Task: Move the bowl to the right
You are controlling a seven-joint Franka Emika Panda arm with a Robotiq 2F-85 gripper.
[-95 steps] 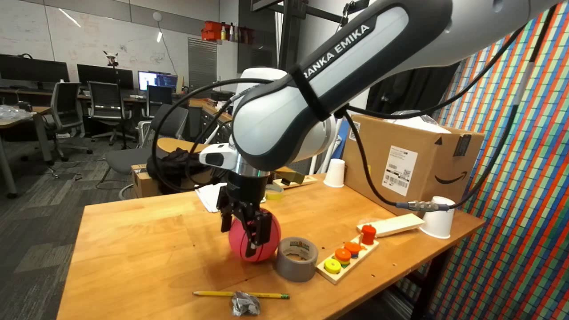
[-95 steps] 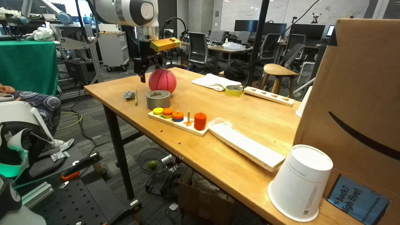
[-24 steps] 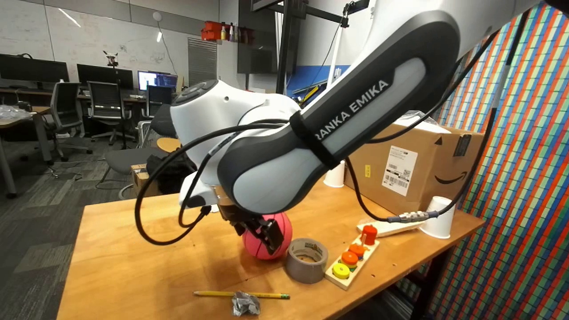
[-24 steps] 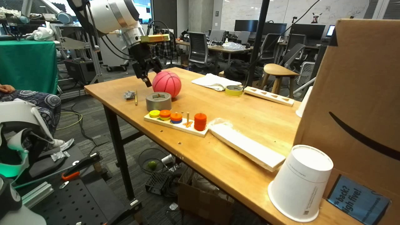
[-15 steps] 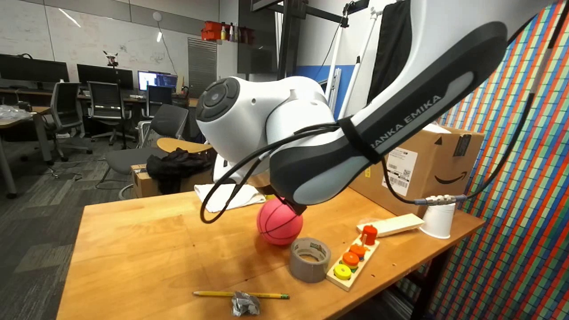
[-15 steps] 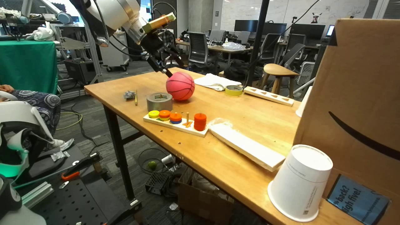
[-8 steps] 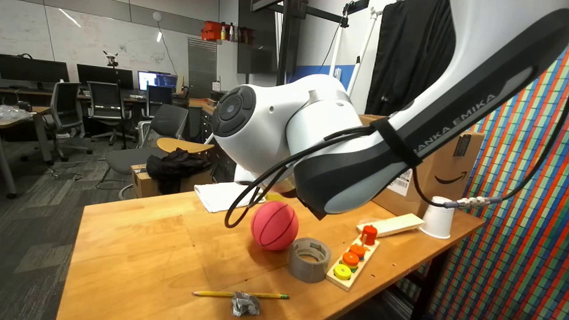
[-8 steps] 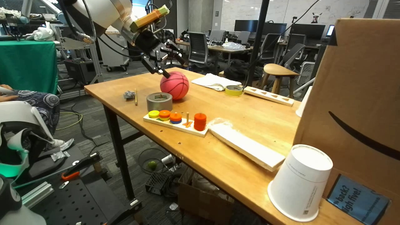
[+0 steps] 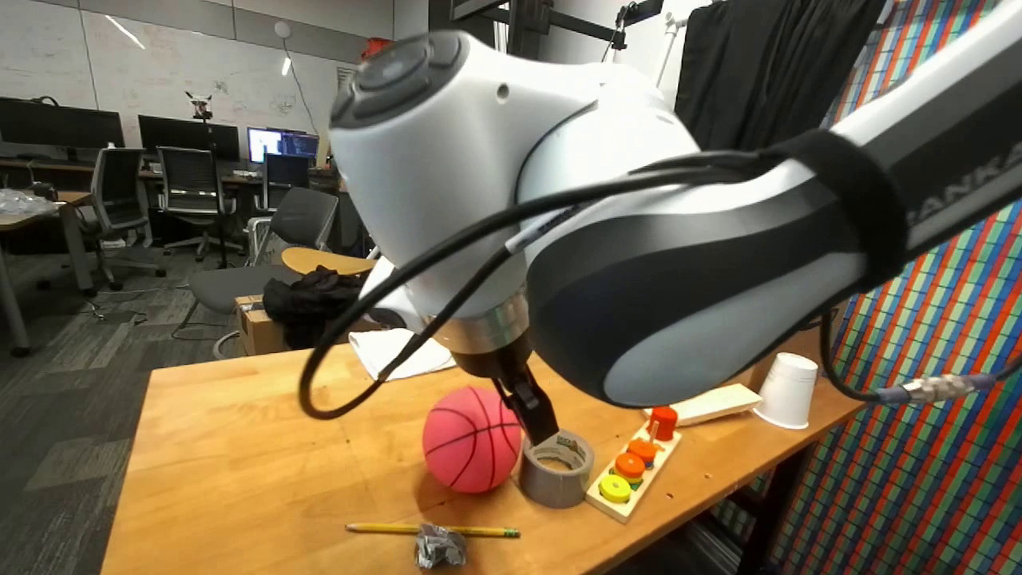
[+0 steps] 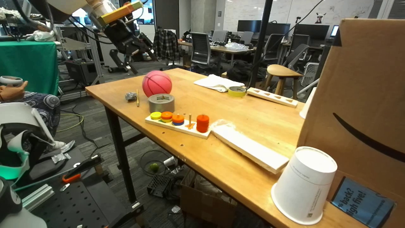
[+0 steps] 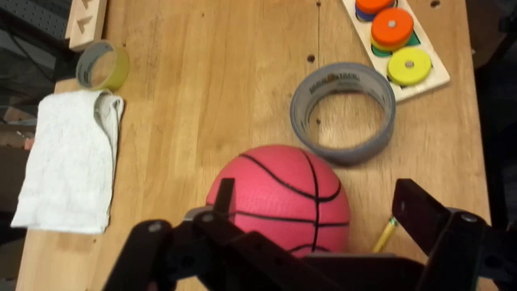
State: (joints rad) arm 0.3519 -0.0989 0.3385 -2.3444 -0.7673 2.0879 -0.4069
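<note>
The bowl, a pinkish-red ball with thin dark curved lines, rests on the wooden table in both exterior views (image 9: 469, 441) (image 10: 157, 83). It sits close beside the grey tape roll (image 9: 551, 483); I cannot tell whether they touch. In the wrist view the bowl (image 11: 278, 190) shows below the fingertips, mostly toward the left finger. My gripper (image 11: 317, 190) is open and empty, fingers wide apart. In an exterior view the gripper (image 10: 145, 65) hangs above and behind the bowl, apart from it. In an exterior view only one finger shows clearly; the arm hides the rest.
A peg board with coloured rings (image 10: 177, 125) lies past the tape roll. A pencil (image 9: 375, 528) and crumpled foil (image 9: 440, 547) lie near the table edge. A white cloth (image 11: 72, 161), yellow tape (image 11: 117, 68), white cups (image 10: 305, 186) and a cardboard box (image 10: 354, 95) stand around.
The bowl first shifted with the gripper, then rolled back toward the pencil side. The gripper, open throughout the last second, has moved back from it. Tape roll and peg board shifted slightly earlier.
</note>
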